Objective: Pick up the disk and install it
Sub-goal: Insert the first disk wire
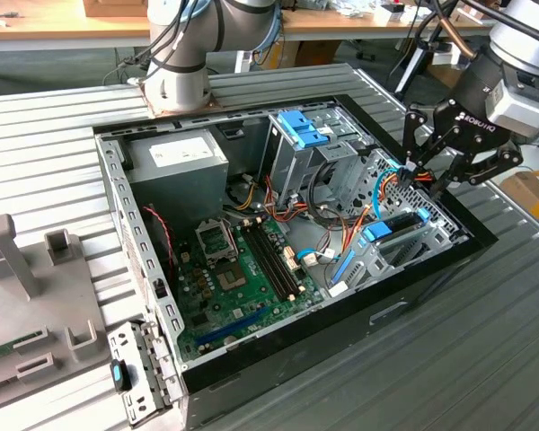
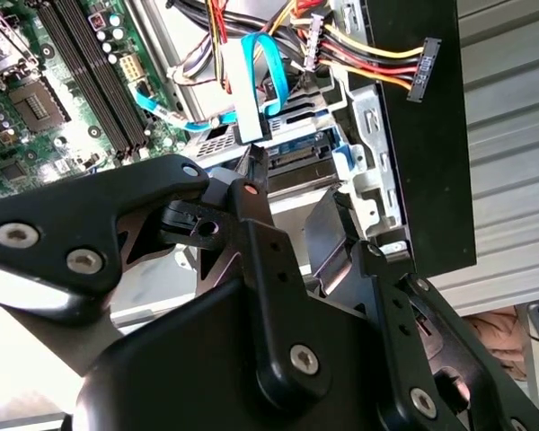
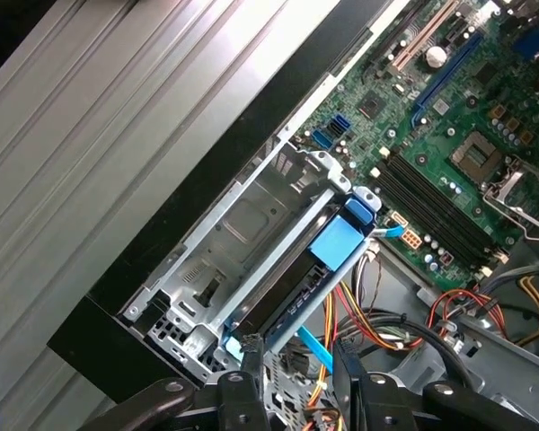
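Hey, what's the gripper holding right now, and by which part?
Cannot tell: the gripper sits at the end of the disk away from its blue tab, but no grip shows.

Ribbed grey metal tabletop (image 1: 485, 359); wooden bench (image 1: 63, 31) behind it; cardboard box (image 1: 534, 193) at the exterior view's right.

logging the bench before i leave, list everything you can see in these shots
computer case: 1, black and grey, lid off, on the table
table: 1, grey, ribbed
motherboard: 1, green, case floor
power supply: 1, grey, case corner at the exterior view's left
drive cage: 1, grey metal, case edge at the exterior view's right
disk: 1, dark with blue rails and tab, inside the drive cage
latch plate: 1, light blue, atop the upper bay
cables: several, red, yellow, black, blue, beside the cage
arm: 1, grey, base behind the case
hand: 1, black, open, over the drive cage
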### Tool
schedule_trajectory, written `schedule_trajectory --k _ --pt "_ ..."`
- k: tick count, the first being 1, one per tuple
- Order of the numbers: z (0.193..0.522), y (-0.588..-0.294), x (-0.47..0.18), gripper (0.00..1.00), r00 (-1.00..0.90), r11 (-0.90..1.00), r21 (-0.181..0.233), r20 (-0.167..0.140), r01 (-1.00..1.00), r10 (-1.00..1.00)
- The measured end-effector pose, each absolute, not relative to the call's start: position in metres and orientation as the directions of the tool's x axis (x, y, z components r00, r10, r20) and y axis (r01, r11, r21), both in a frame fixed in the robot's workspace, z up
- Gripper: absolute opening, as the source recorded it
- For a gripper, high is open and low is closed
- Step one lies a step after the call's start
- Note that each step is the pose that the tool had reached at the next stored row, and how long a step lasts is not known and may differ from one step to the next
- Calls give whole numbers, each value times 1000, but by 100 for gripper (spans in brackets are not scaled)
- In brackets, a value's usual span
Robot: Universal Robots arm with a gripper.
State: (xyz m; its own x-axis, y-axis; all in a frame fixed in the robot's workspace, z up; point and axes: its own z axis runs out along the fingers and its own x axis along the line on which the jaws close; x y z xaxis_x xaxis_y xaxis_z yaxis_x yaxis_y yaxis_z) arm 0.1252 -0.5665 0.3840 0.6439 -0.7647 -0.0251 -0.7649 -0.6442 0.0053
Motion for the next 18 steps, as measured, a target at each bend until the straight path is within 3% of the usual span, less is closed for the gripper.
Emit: schedule_trajectory --k 18 --pt "384 -559 139 44 665 -666 5 -25 -746 -746"
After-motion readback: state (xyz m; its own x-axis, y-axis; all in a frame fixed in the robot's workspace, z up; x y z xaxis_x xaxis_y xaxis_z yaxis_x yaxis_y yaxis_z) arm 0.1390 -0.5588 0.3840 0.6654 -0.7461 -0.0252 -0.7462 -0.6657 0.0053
